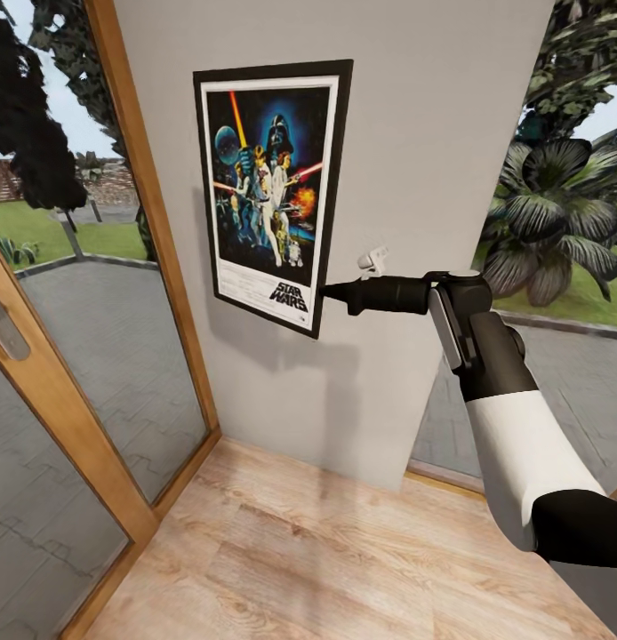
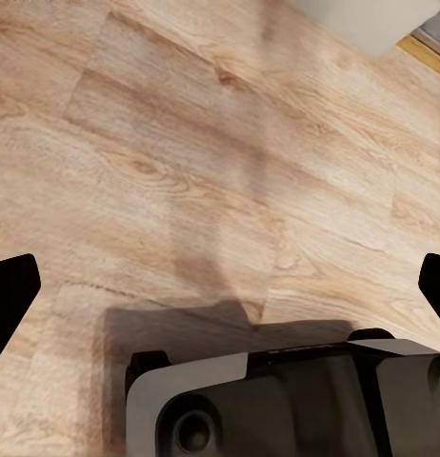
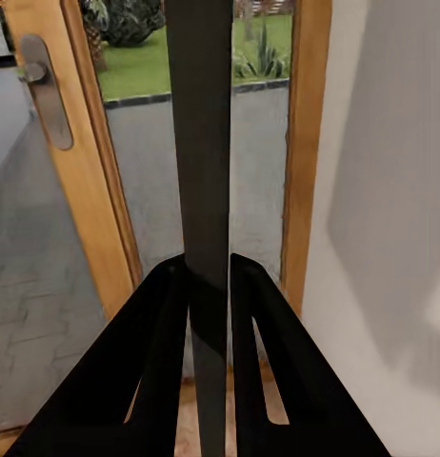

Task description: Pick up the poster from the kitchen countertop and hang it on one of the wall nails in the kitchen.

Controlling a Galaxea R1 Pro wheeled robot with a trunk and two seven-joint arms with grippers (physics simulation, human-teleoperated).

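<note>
Poster (image 1: 271,191): thin black frame, white border, dark blue artwork with orange and red streaks, pale figures, a black helmeted head, black "STAR WARS" lettering; seen edge-on in the right wrist view it is a dark grey-black strip between the black fingers (image 3: 153,371) of the right gripper (image 1: 326,291). Wall (image 1: 415,133) plain light grey with a small white nail (image 1: 373,260); door frame (image 1: 144,196) warm orange-tan wood with a grey metal handle plate (image 3: 47,90). Floor (image 2: 182,171) light beige wood-grain planks; right arm (image 1: 513,427) black and white.
</note>
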